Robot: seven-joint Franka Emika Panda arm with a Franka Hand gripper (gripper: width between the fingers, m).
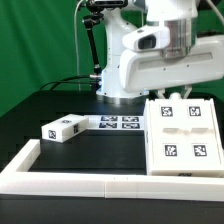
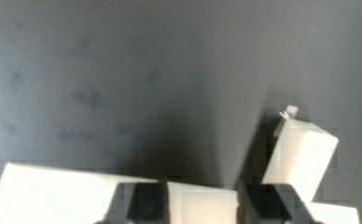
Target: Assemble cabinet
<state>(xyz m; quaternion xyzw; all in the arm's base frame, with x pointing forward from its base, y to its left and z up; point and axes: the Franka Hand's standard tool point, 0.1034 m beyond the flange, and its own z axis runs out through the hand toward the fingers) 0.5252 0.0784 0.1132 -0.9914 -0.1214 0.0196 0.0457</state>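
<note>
The cabinet box [image 1: 185, 135] is a white boxy part with several black-and-white tags, lying at the exterior view's right. A smaller white tagged block [image 1: 60, 128] lies to its left. My gripper [image 1: 174, 93] is at the box's far edge, its fingertips hidden behind the box. In the wrist view the gripper [image 2: 206, 206] has its two dark fingers [image 2: 146, 205] on either side of a narrow white part of the box [image 2: 206, 200], which fills the gap between them. More of the box's white surface [image 2: 50, 195] shows beside them, and a white upright piece [image 2: 304, 155] stands by the other finger.
The marker board [image 1: 110, 123] lies flat between the block and the box. A long low white rail [image 1: 90, 178] edges the front and left of the black table [image 1: 50, 105]. The robot's white base [image 1: 125, 60] stands behind, before a green backdrop.
</note>
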